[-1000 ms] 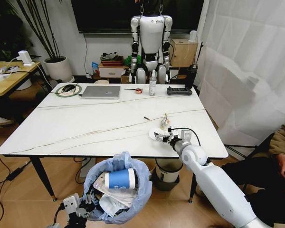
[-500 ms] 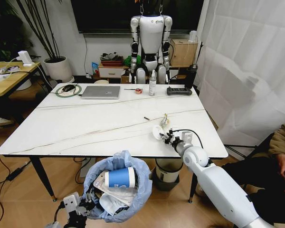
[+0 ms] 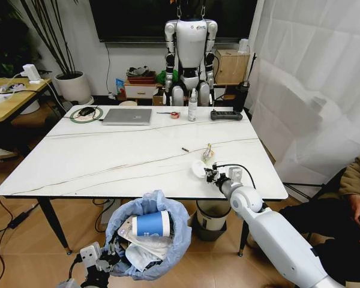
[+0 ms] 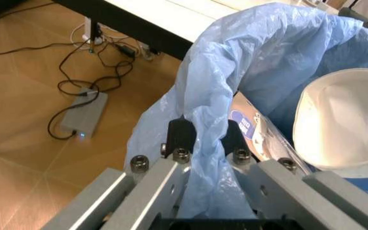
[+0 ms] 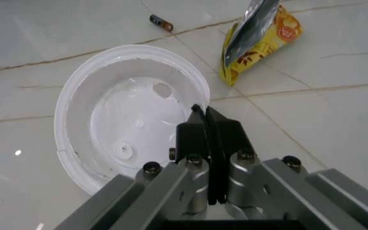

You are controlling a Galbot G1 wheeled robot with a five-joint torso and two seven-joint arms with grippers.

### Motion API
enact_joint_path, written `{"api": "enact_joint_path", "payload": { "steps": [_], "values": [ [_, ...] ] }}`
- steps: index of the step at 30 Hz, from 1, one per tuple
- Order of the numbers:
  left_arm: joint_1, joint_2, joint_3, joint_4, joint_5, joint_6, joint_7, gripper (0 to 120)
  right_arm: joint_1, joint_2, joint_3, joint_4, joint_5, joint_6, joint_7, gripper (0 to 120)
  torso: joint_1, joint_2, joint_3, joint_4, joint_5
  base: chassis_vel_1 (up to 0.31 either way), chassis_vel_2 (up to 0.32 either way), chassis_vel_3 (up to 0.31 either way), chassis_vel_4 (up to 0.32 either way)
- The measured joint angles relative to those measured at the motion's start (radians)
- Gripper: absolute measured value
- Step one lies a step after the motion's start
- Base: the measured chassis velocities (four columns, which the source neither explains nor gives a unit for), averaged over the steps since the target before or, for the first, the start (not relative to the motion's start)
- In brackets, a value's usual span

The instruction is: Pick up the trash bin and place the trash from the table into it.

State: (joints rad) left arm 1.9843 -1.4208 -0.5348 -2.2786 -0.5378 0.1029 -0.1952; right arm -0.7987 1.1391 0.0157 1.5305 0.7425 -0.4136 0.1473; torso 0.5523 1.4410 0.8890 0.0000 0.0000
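Below the near edge of the worktop [image 3: 108, 162], the left claw [image 4: 204, 139] is clamped on the rim of the trash bin [image 3: 147, 243], pinching a fold of its light-blue bag [image 4: 260, 62] between both fingers and holding the bin off the floor. Inside the bin, close beside that claw, lie a blue-and-white paper cup [image 3: 151, 224], a flat printed pack and crumpled white pieces; the bin looks nearly full. At the right front part of the worktop, the right claw [image 5: 208, 136] has its fingers pressed together on the rim of a white plastic lid [image 5: 117, 110], whose open side faces up. Just beyond that claw lies a yellow snack wrapper [image 5: 254, 40], and farther out a small dark battery-like item [image 5: 161, 22]. Judged from this layout, bin pickup is complete and most litter is already collected. Remaining work: transfer the lid to the bin, then the wrapper and the small item. Farther from the claw, a laptop [image 3: 128, 116] sits at the worktop's rear.
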Motion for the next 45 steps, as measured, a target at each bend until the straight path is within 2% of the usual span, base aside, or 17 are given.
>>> {"api": "enact_joint_path", "payload": {
  "steps": [17, 24, 32, 35, 45],
  "values": [
    [-0.004, -0.002, 0.004, 0.004, 0.001, 0.002, -0.001, 0, -0.025, -0.043, 0.012, 0.071, 0.029, 0.012, 0.000, 0, 0.000, 0.000, 0.000, -0.0001, 0.0001, 0.000, 0.000, 0.000, 0.000],
    [-0.009, -0.001, 0.000, 0.010, -0.002, 0.004, -0.002, 0, -0.056, -0.109, -0.003, 0.249, 0.087, 0.040, -0.021, 0, 0.000, 0.000, 0.000, -0.0003, -0.0003, 0.000, 0.000, 0.000, 0.000],
    [-0.009, -0.002, -0.006, 0.004, -0.006, 0.013, -0.004, 0, -0.075, -0.164, -0.127, 0.412, 0.131, 0.106, -0.067, 0, 0.000, 0.000, 0.000, -0.0001, -0.0001, 0.000, 0.000, 0.000, 0.000],
    [-0.010, -0.004, -0.012, 0.001, -0.007, 0.015, -0.005, 0, -0.053, -0.175, -0.267, 0.507, 0.174, 0.148, -0.083, 0, 0.000, 0.000, 0.000, 0.0001, -0.0002, 0.000, 0.000, 0.000, 0.000],
    [-0.017, -0.006, -0.022, -0.008, -0.013, 0.021, -0.009, 0, -0.071, -0.211, -0.401, 0.572, 0.142, 0.253, -0.180, 0, 0.000, 0.000, 0.000, -0.0001, -0.0001, 0.000, 0.000, 0.000, 0.000]
  ]
}}
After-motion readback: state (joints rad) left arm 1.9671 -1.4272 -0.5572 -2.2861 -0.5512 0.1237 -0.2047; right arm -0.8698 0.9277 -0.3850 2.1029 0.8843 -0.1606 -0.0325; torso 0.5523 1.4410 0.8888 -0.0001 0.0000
